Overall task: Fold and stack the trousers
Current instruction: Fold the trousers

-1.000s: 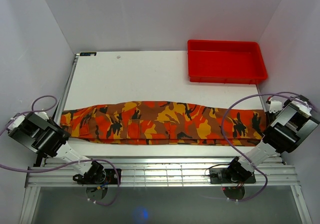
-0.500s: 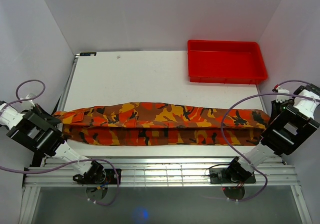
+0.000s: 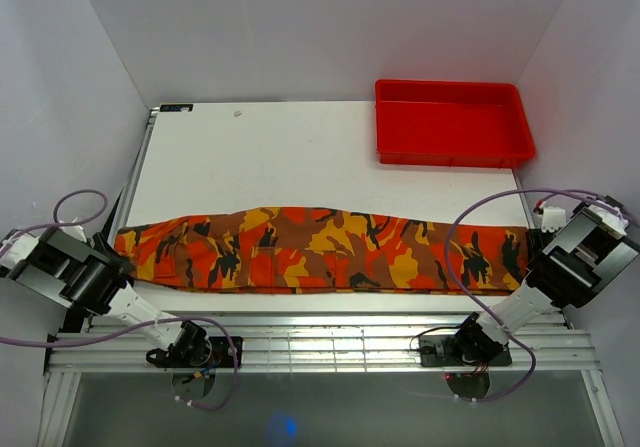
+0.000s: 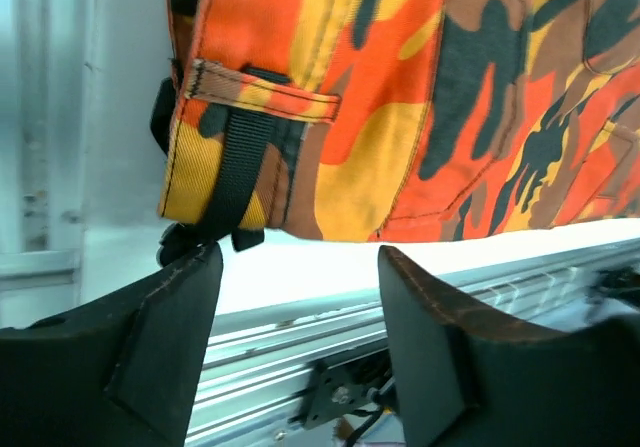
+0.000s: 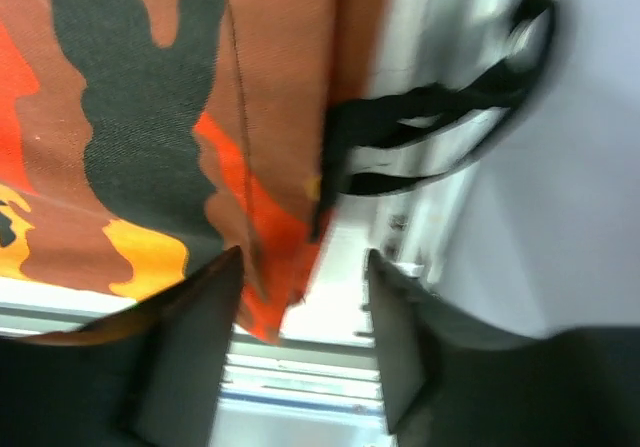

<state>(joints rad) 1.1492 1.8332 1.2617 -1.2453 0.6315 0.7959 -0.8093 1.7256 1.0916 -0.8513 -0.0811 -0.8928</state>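
The trousers (image 3: pixel 320 249), camouflage in orange, red, yellow and dark brown, lie as one long folded strip across the near part of the table. My left gripper (image 3: pixel 113 260) is at their left end and stands open. In the left wrist view the strapped end of the trousers (image 4: pixel 330 107) lies just beyond the left gripper (image 4: pixel 300 312), with nothing between the fingers (image 4: pixel 170 337). My right gripper (image 3: pixel 533 254) is at the right end, also open. In the blurred right wrist view an orange corner of the trousers (image 5: pixel 150 117) lies loose beside one of the fingers (image 5: pixel 190 352) of the right gripper (image 5: pixel 300 342).
A red plastic tray (image 3: pixel 452 152) stands at the back right of the white table (image 3: pixel 280 157). Metal rails (image 3: pixel 320 342) run along the near edge under the arms. Black straps (image 5: pixel 430 117) hang off the trousers' right end.
Both grippers were shut on the trousers' ends and have opened, letting go. The cloth, raised and bunched half a second ago, now lies flat. Both arms have drawn back a little.
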